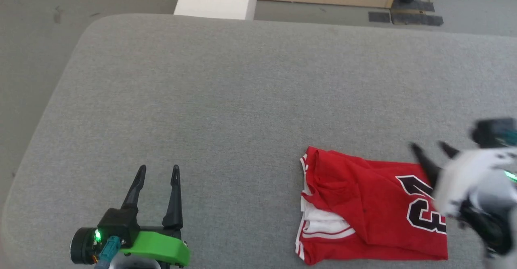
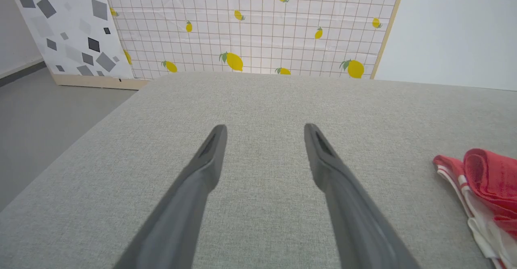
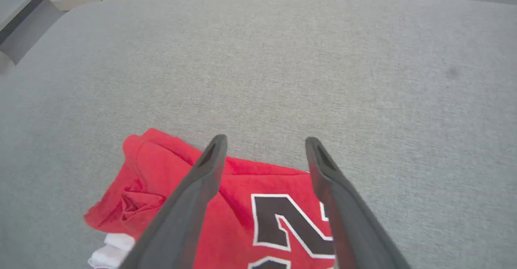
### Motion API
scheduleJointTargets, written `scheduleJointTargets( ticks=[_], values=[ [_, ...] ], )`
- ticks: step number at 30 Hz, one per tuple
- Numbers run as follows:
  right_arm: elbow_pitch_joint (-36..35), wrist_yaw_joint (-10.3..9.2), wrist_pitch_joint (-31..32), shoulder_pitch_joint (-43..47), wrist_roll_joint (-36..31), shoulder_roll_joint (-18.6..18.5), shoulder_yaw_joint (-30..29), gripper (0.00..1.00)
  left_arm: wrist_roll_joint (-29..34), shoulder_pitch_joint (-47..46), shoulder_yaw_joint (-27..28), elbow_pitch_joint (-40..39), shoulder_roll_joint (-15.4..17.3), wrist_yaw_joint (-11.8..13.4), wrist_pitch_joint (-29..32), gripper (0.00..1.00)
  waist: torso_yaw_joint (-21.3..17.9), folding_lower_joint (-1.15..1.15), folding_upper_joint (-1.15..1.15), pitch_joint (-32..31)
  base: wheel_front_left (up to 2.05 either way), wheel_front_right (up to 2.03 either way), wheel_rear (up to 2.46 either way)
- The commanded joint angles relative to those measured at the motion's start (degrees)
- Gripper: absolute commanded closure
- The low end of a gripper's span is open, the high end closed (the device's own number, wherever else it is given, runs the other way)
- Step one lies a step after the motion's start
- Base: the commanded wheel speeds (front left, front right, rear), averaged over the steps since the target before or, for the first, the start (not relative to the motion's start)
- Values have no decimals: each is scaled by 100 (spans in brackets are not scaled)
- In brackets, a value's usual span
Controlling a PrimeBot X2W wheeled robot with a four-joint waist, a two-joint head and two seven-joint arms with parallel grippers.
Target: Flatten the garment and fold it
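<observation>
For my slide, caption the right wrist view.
Open right gripper poised over the folded red garment on a grey surface.

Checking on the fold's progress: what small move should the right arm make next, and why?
Probably lower the right gripper to the garment's right edge and close on it. Its jaws stand open over the garment, holding nothing, and it lies folded but still uneven on the grey surface.

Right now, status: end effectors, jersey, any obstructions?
Left end effector open, over grey surface. Right end effector open above the garment, holding nothing. Garment folded, number up. Nothing blocking it.
</observation>
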Motion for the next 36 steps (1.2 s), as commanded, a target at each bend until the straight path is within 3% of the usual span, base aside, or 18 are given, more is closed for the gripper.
scheduleJointTargets(
  ticks=[1,7,20,22,23,24,31,36],
  values=[
    [-99,-8,43,217,-93,-54,-209,0,36,-38,32,-40,-18,14,-27,0,-96,0,0,113,0,0,0],
    [-98,-8,258,756,-80,98,-921,0,66,-104,49,-78,8,-15,-27,0,-180,0,0,311,0,0,0],
    [827,-8,181,664,30,313,-903,0,116,-357,-44,-54,128,-91,26,0,11,0,0,609,0,0,0],
    [1027,-8,162,590,75,349,-918,63,126,-377,-59,-62,155,-93,51,0,35,0,0,608,0,0,0],
    [1068,-8,162,578,77,351,-898,76,127,-380,-64,-64,161,-94,59,0,41,0,0,603,0,0,0],
    [1113,-8,153,559,100,360,-874,100,128,-383,-71,-69,171,-93,71,0,45,0,0,589,0,0,0],
    [1032,-8,44,453,113,254,-797,100,150,-353,-141,-131,229,-99,113,0,-134,0,0,334,0,0,0],
    [666,-8,-14,146,-10,-25,-586,100,139,-350,-175,-254,245,-87,162,0,-447,0,0,224,0,0,0]
  ],
)
